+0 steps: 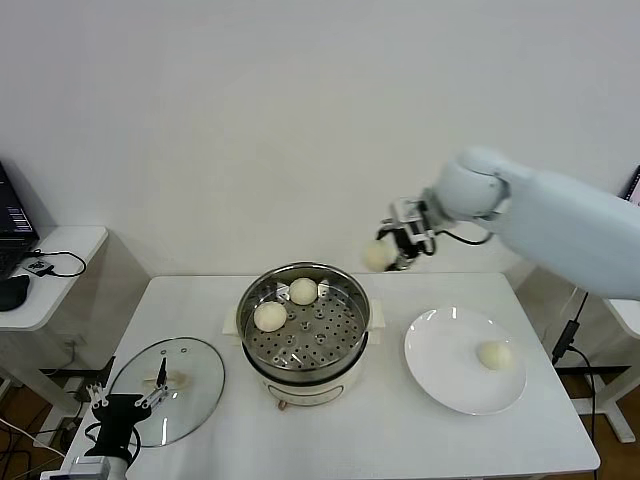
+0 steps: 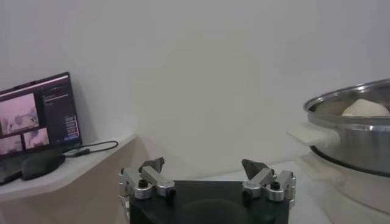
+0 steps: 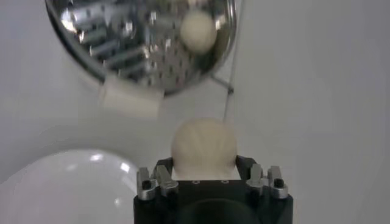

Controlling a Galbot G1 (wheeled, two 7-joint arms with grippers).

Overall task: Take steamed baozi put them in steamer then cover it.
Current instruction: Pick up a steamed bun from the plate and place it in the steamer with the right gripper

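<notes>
From your head camera, the round shiny steel steamer pot sits in the middle of the white table. Two small cream-white buns lie inside it, at about 11 and 9 o'clock on the holey tray. One more bun rests on the flat white plate, at 3 o'clock from the pot. Your right gripper hangs up high at 1 o'clock from the pot, squeezing a fourth bun. The clear glass lid lies flat at 8 o'clock.

Your left wrist camera shows your left gripper with jaws wide apart, holding nothing.

Your right wrist camera shows the held bun snug between the jaws.
</notes>
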